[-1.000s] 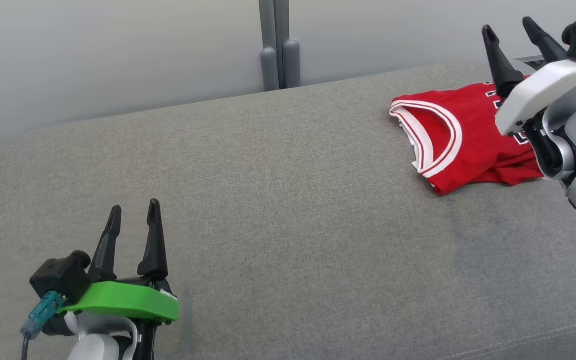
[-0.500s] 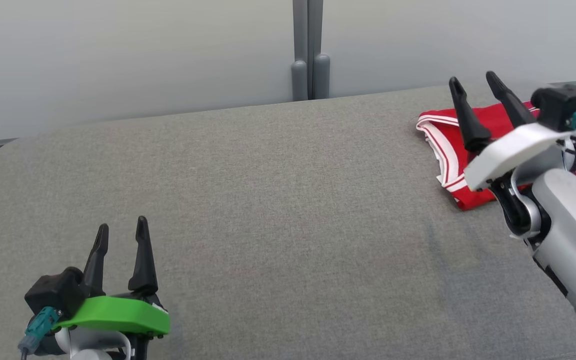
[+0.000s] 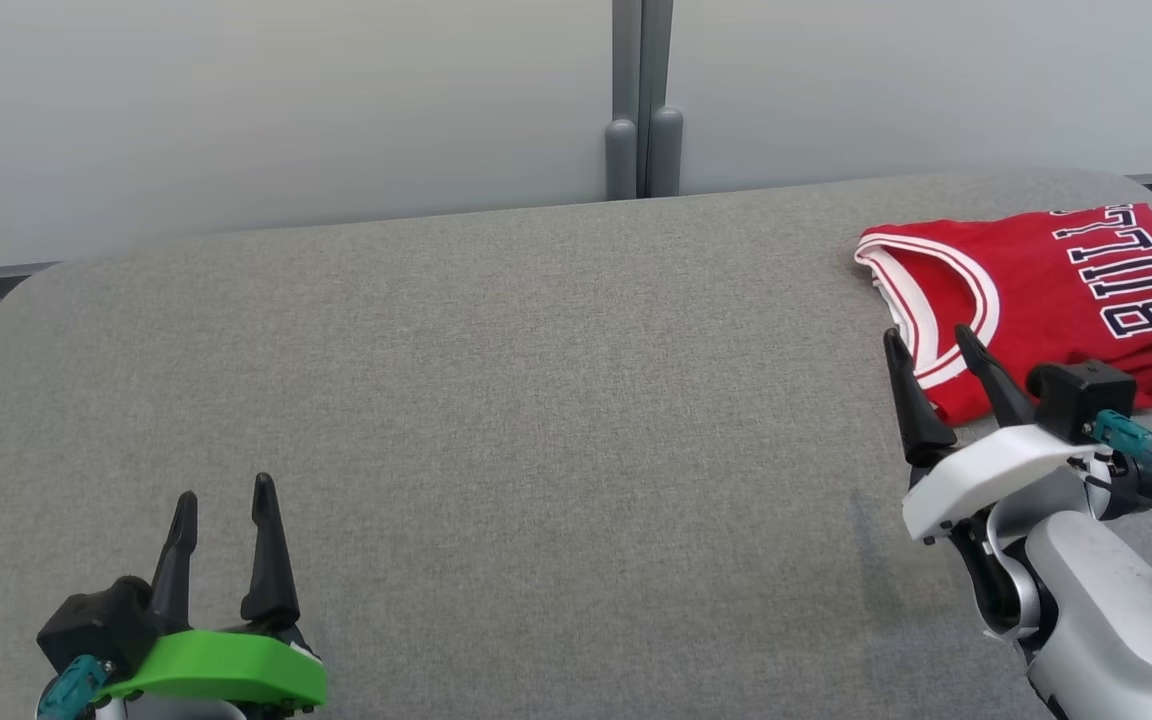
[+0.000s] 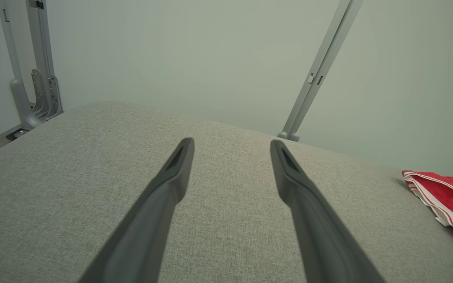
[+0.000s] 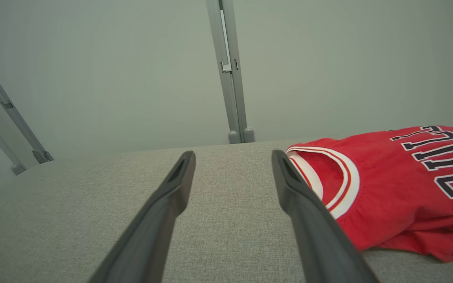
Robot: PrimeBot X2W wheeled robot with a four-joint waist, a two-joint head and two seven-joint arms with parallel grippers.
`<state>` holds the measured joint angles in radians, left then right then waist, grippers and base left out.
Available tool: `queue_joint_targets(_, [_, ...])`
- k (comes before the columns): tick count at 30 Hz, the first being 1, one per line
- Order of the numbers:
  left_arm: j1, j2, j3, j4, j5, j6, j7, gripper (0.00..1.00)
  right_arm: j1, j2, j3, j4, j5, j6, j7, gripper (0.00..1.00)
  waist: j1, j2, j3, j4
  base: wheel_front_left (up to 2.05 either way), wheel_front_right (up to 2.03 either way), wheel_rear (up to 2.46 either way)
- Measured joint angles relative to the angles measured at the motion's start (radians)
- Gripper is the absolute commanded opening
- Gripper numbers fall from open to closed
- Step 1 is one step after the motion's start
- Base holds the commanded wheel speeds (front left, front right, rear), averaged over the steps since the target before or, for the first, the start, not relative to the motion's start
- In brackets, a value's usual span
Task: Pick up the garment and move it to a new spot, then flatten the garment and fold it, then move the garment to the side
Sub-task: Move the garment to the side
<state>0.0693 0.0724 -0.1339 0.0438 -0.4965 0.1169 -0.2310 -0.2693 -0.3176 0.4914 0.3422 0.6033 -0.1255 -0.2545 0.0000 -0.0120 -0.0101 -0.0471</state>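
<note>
On the grey cushion (image 3: 496, 400), head view reads lettering on the jersey (image 3: 1036, 275).

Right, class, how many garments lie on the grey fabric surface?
1. A folded red jersey with white trim and dark lettering lies at the far right of the grey fabric surface; none seems hidden.

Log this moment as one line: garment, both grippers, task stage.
garment: red jersey folded, far right of grey cushion | left gripper: open, empty | right gripper: open, empty, beside jersey | stage: set aside
</note>
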Motion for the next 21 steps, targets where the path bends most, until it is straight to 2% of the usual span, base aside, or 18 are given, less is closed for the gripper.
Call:
queue_joint_targets(8, [0.015, -0.005, 0.000, -0.004, 0.010, 0.002, 0.000, 1.00, 0.096, 0.055, -0.129, -0.078, -0.123, 0.000, 0.000, 1.00, 0.0000, 0.0000, 0.006, 0.000, 0.00, 0.00, 0.00])
queue_joint_targets(13, [0.018, -0.007, 0.000, -0.005, 0.012, 0.003, 0.000, 1.00, 0.168, 0.102, -0.141, -0.110, -0.169, 0.000, 0.000, 1.00, 0.0000, 0.0000, 0.008, 0.000, 0.00, 0.00, 0.00])
queue_joint_targets(21, [0.022, -0.012, -0.008, 0.000, 0.029, 0.003, -0.008, 1.00, 0.227, 0.138, -0.167, -0.151, -0.227, 0.000, 0.000, 1.00, 0.0000, 0.0000, 0.007, 0.003, 0.00, 0.00, 0.00])
